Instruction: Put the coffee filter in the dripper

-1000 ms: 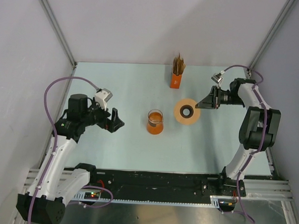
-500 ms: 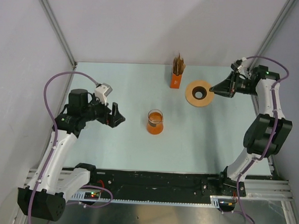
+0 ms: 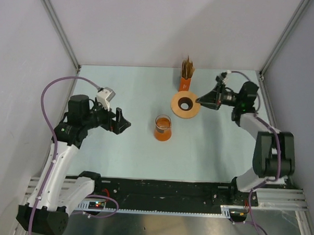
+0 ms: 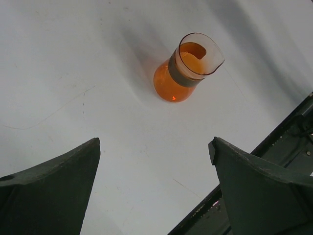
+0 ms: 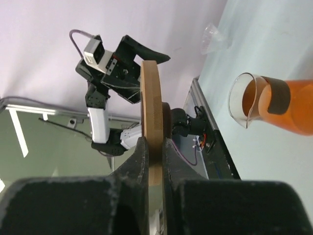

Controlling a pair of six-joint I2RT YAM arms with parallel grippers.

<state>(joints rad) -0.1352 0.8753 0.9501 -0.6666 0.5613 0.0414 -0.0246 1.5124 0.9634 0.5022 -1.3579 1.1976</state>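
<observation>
Pinching tan disc [image 3: 176, 106], right end effector [image 3: 200, 100]

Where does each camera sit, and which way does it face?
Top: overhead, behind the robot, looking down on the table; left arm and right arm show.
Left wrist: looks down past its open left claw at the orange beaker.
Right wrist: looks sideways along the right claw, shut on a tan disc, toward the left arm.
All three share the beaker.
</observation>
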